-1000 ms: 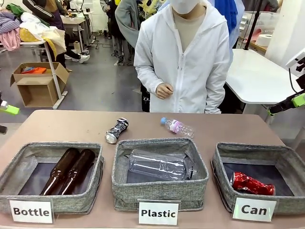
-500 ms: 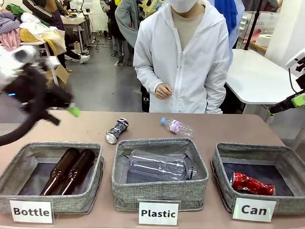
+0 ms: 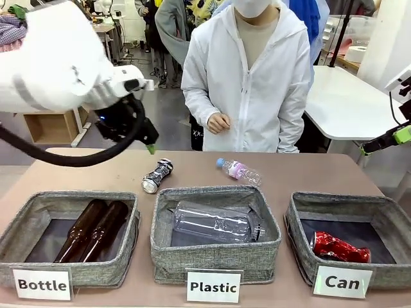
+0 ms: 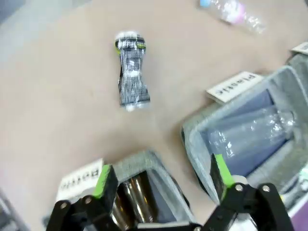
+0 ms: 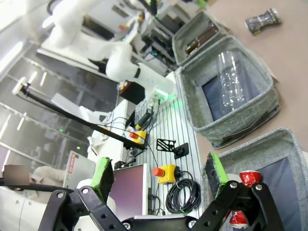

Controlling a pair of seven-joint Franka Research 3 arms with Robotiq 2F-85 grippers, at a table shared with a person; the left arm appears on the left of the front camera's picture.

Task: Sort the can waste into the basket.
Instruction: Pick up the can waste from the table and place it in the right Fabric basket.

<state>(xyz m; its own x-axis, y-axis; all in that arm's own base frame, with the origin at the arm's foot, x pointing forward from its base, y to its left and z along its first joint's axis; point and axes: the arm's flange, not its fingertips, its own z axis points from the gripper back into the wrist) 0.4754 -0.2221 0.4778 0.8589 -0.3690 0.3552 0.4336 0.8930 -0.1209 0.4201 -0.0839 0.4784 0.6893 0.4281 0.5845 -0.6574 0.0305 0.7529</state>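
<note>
A crushed black and silver can (image 3: 157, 175) lies on the table behind the gap between the "Bottle" and "Plastic" baskets. My left gripper (image 3: 149, 146) hangs open well above and left of it. In the left wrist view the can (image 4: 131, 72) lies ahead of the open gripper (image 4: 161, 177), well clear of its green pads. The grey "Can" basket (image 3: 297, 240) stands at the front right with a crushed red can (image 3: 339, 247) inside. My right gripper (image 3: 393, 137) is off the table's right edge, seen open (image 5: 160, 173).
A "Bottle" basket (image 3: 131, 237) holds two brown bottles (image 3: 93, 230). The "Plastic" basket (image 3: 160, 247) holds a clear bottle (image 3: 215, 222). A small pink-labelled plastic bottle (image 3: 239, 171) lies at the back middle. A person in a white jacket (image 3: 247, 83) stands at the far edge.
My left arm has swung in from the left edge to above the table's back left, still well above and left of the crushed can. The right arm and the objects have not moved.
</note>
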